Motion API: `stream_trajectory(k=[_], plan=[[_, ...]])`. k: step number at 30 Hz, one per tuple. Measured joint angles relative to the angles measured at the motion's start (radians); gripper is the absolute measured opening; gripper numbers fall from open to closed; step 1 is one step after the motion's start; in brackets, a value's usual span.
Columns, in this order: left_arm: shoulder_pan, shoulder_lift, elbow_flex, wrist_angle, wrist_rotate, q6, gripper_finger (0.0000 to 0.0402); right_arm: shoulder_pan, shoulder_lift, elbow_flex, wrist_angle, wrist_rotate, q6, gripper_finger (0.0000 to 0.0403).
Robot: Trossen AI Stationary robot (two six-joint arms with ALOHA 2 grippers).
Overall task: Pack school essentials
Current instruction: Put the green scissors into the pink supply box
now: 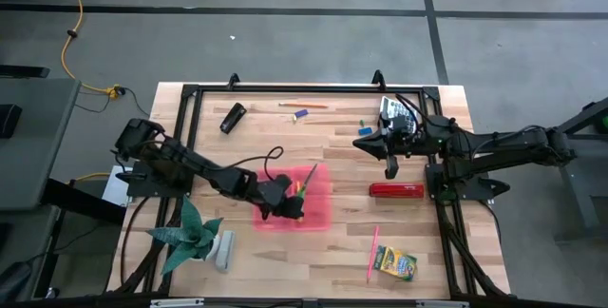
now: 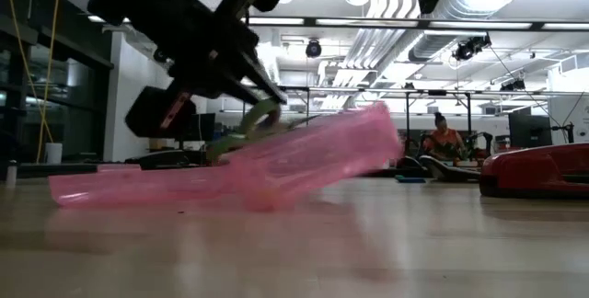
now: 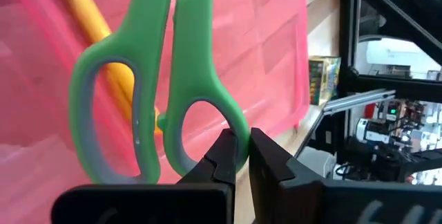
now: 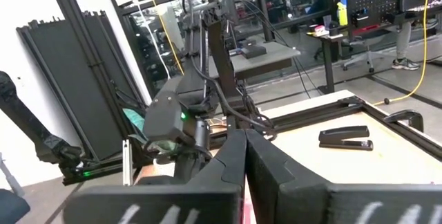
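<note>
At the left of the pale wooden desk (image 1: 266, 251) stands 1 spiky green plant (image 1: 190, 237), with a small grey object just beside it. The left gripper (image 1: 283, 197) reaches to mid-desk, its 2 dark fingers (image 3: 224, 156) pinching the rim of 1 loop of the green-handled scissors (image 3: 169, 79). Those handles are smooth green plastic with a grey lining, 2 oval loops side by side. They lie over an open, translucent pink case (image 1: 309, 203), glossy and hard, with 1 edge lifted off the desk in the low view. 1 yellow-orange pencil (image 3: 97, 27) shows against the pink plastic behind the handles.

Toward the far edge lie 1 black stapler (image 1: 233, 117), 1 thin orange pencil (image 1: 302, 105), and 1 small blue eraser (image 1: 302, 114) just beside it. Further right is 1 tiny green eraser (image 1: 362, 120). The right gripper (image 1: 391, 165) hangs over the desk near the far right corner, its 2 fingers pressed together on nothing. Nearer the front edge lies 1 glossy red stapler (image 1: 396, 190), long and rounded. Near the front right are 1 thin pink pencil (image 1: 372, 253) and 1 yellow-green crayon box (image 1: 395, 263), rectangular cardboard, just beside each other.
</note>
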Motion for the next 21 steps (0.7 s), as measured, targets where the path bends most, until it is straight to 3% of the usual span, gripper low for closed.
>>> stream_trajectory(k=[15, 21], plan=[[0.038, 0.029, 0.004, 0.227, -0.032, 0.027, 0.0, 0.0, 0.001, 0.0, -0.018, 0.013, -0.011, 0.0], [0.054, 0.04, 0.06, 0.2, -0.034, 0.03, 0.0, 0.0, 0.001, 0.0, -0.032, 0.014, -0.011, 0.0]])
